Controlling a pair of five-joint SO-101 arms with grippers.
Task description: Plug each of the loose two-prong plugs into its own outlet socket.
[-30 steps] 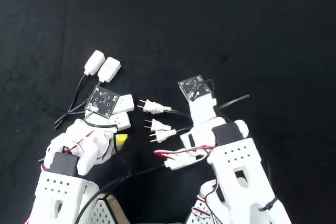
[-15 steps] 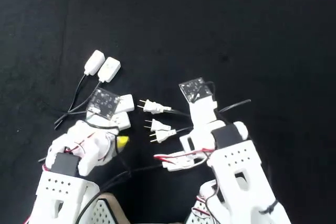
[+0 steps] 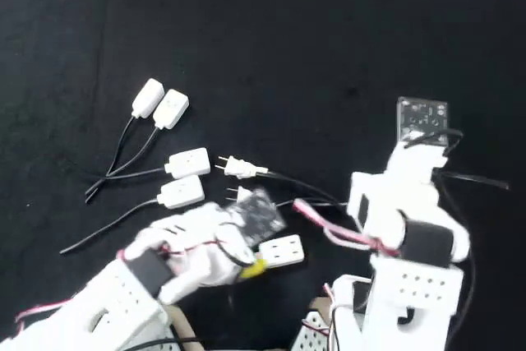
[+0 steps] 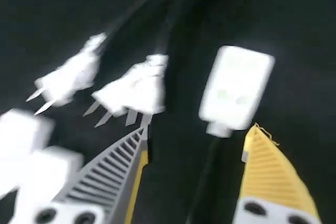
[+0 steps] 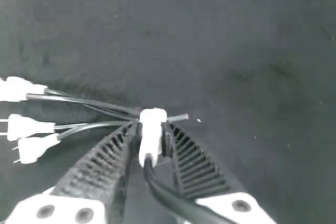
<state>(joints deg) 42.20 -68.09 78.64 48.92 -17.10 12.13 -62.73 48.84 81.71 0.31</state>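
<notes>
Where the high camera looks down on the black table (image 3: 329, 55), the left arm (image 3: 164, 265) lies low along the near edge. Its yellow fingertip (image 3: 256, 267) is just beside a lone socket (image 3: 282, 250). Four other sockets (image 3: 187, 162) lie further left with their black cables trailing off, two side by side at the back and two nearer. A loose plug (image 3: 240, 168) lies near one of the nearer pair, prongs toward it but apart. A second plug (image 3: 237, 193) is partly hidden by the left arm's wrist. The right arm (image 3: 407, 219) stands well to the right.

From the left wrist, the left gripper (image 4: 198, 128) is spread wide with nothing in it. The lone socket (image 4: 236, 87) lies just past the fingertips, and its cable runs back between them. Three plugs (image 4: 134, 90) lie side by side next to it, prongs pointing back toward the camera. Blur hides whether either finger touches anything.

From the right wrist, the right gripper (image 5: 152, 123) is closed tight on a white cable end (image 5: 151, 142), whose thick black cable leads back toward the camera. It may be a plug or a socket; I cannot tell which. Three plugs (image 5: 23, 127) lie off to one side on the table, well apart from it.
</notes>
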